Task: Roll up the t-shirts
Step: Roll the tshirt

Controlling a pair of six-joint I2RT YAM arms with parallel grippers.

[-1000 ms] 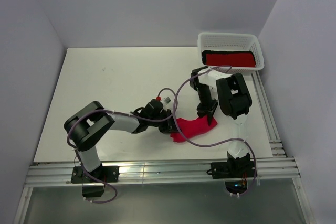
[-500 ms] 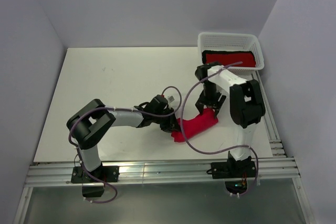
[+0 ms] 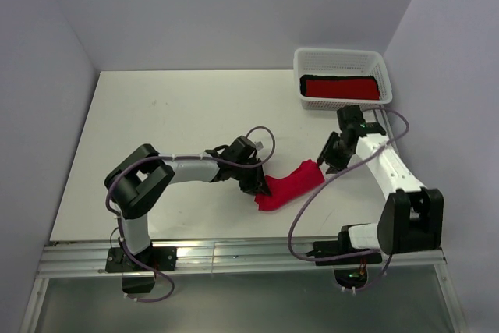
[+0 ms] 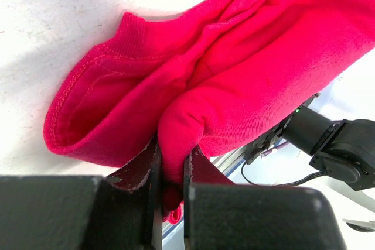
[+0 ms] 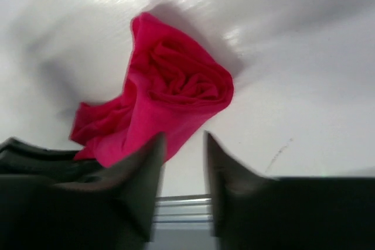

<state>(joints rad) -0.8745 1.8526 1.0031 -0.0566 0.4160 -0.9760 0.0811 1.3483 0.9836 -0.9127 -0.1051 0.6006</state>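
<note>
A bright red t-shirt (image 3: 288, 185) lies rolled into a loose tube on the white table, right of centre. My left gripper (image 3: 259, 185) is shut on its left end; in the left wrist view a fold of red fabric (image 4: 234, 80) is pinched between the jaws. My right gripper (image 3: 329, 163) is open and empty, just right of the roll's upper end and apart from it. The right wrist view shows the roll's spiral end (image 5: 176, 95) ahead of the parted fingers. A second red t-shirt (image 3: 340, 88) lies folded in the basket.
A white lattice basket (image 3: 341, 60) stands at the back right, with black cloth (image 3: 312, 79) edging the shirt inside. Aluminium rails (image 3: 234, 255) run along the near table edge and down the right side. Grey walls enclose the table.
My right gripper has risen a little by the roll's upper end, the arm swinging outward. My left gripper has stayed shut on the shirt's left end.
</note>
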